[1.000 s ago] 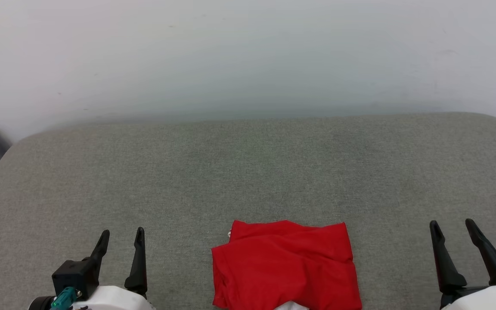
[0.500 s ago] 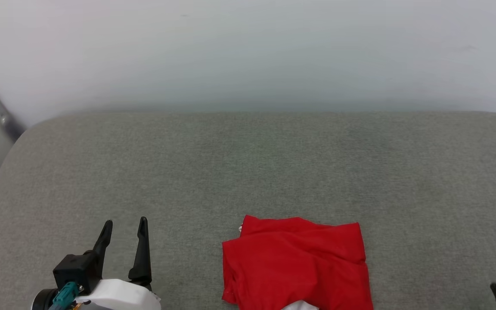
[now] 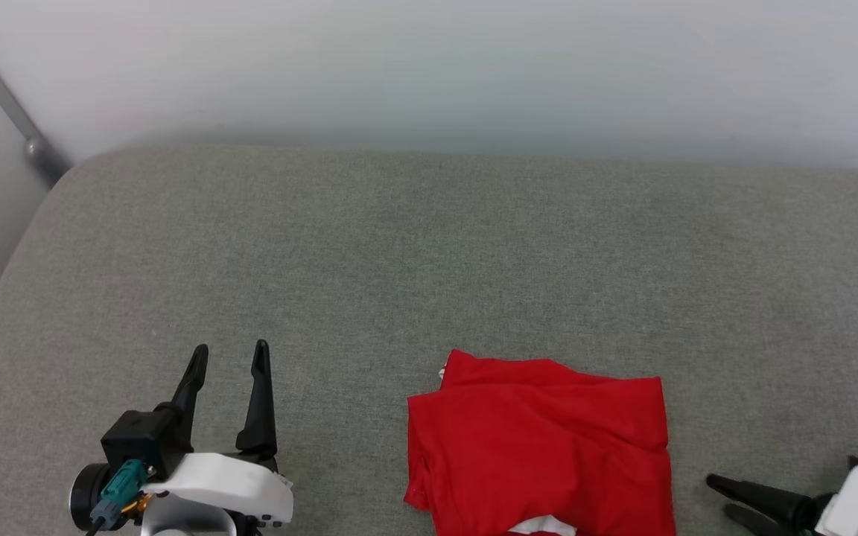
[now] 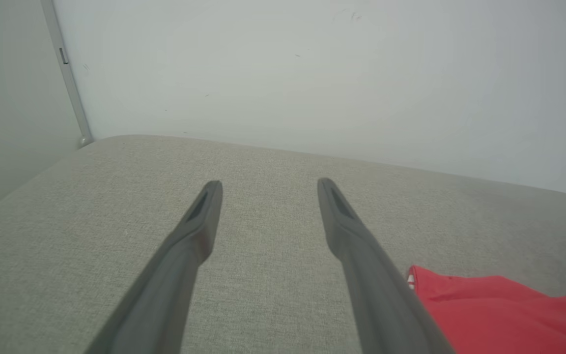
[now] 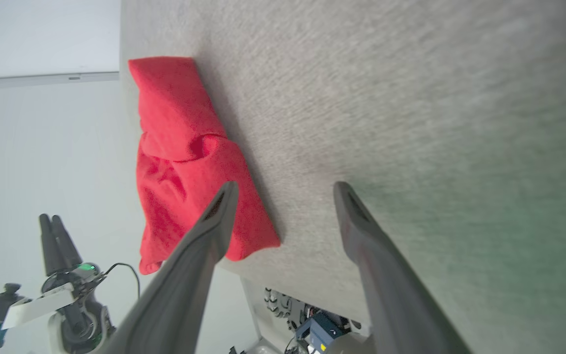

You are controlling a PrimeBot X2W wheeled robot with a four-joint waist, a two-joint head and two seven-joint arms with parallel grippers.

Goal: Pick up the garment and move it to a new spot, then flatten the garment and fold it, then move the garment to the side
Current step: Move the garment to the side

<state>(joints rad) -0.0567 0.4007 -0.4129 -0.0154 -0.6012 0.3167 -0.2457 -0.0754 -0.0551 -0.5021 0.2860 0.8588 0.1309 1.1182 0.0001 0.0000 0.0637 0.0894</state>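
Head view: folded red garment [image 3: 541,447] lies on the grey cushion [image 3: 429,246] at its near edge, between both grippers, touching neither. Left gripper [image 3: 231,347] spread, empty. Right gripper [image 3: 721,496] points sideways toward the garment.
Left wrist view: fingers parted; garment at lower right.
Right wrist view: fingers parted, nothing held.

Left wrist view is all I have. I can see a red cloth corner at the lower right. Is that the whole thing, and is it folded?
Observer: Head view shows the red shirt folded into a rough rectangle near the front edge of the grey cushion.
Operator: Where's the right gripper?
Observer: The right gripper is open, beside the shirt's right edge, fingers pointing at it, not touching.
Operator: Any white showing?
Observer: A white patch peeks out at its near edge.
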